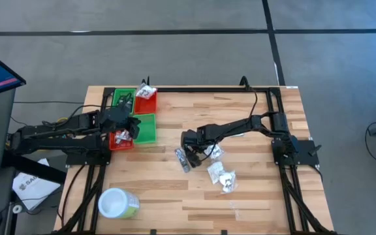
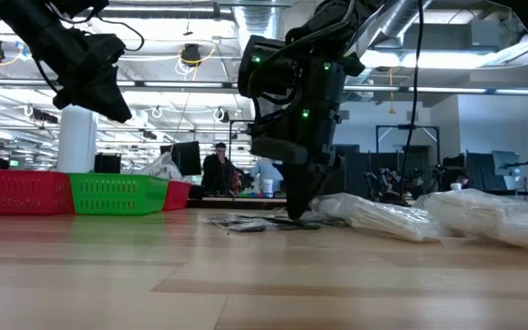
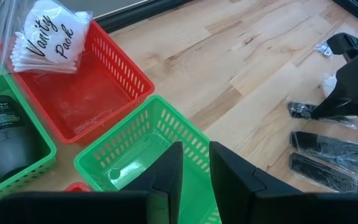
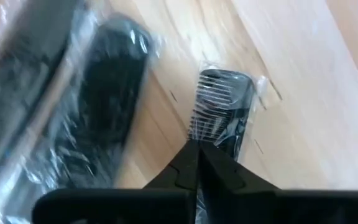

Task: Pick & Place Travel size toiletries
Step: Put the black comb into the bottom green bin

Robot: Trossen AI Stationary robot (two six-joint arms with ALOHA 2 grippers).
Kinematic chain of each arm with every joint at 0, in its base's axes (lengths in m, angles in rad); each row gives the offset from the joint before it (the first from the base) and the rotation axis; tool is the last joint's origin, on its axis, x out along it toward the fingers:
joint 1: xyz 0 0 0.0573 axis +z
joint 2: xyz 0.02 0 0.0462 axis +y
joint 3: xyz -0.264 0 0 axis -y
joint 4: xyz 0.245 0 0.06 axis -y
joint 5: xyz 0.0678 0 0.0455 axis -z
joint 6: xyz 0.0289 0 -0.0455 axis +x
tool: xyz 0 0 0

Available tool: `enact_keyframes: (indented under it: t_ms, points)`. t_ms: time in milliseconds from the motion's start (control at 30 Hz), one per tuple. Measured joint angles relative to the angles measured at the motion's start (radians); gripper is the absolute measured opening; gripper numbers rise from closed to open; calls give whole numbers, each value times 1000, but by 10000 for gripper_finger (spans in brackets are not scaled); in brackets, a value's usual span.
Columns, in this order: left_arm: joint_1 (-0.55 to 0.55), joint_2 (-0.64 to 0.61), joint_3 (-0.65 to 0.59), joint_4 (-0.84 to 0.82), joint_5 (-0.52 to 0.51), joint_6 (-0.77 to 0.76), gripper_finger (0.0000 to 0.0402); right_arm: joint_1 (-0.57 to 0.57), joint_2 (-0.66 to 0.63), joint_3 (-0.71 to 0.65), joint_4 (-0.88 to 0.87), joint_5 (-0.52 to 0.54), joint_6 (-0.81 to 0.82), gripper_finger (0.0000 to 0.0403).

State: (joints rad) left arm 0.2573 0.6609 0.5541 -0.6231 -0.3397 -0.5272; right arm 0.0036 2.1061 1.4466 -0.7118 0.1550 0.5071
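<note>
The right pincer (image 4: 196, 149), fingers together, pinches only the edge of a clear-wrapped black comb (image 4: 224, 106) lying on the wooden bench (image 1: 253, 196) mid-table; the slick film could slip free on lifting. The left pincer (image 3: 194, 168), slightly apart and empty, hovers over the green plastic bin (image 3: 142, 149).

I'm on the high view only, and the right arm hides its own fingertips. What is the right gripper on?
Observer: The right gripper is shut, with its tips at the toothed end of a black comb in clear wrap. I cannot tell whether it pinches the wrap.
Operator: Is it lifted?
Observer: No. The low view shows the tips down at the wooden tabletop, among the flat packets.
Operator: And the left gripper?
Observer: The left gripper is open and empty, above the nearer green basket.
</note>
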Motion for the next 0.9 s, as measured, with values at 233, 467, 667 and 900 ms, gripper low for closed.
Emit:
enact_keyframes:
  t_ms: [233, 467, 667, 900]
  points:
    - [0, 0, 0, 2, 0, 0, 72, 0, -19, 47, -42, 16, -44, 1]
    - [0, 0, 0, 4, 0, 0, 72, 2, -21, 130, -60, 27, -108, 0]
    - [0, 0, 0, 17, 0, 10, 72, 1, -25, 229, -98, 48, -185, 0]
    - [-42, 0, 0, 121, 0, 77, 72, -2, -26, 348, -142, 86, -259, 0]
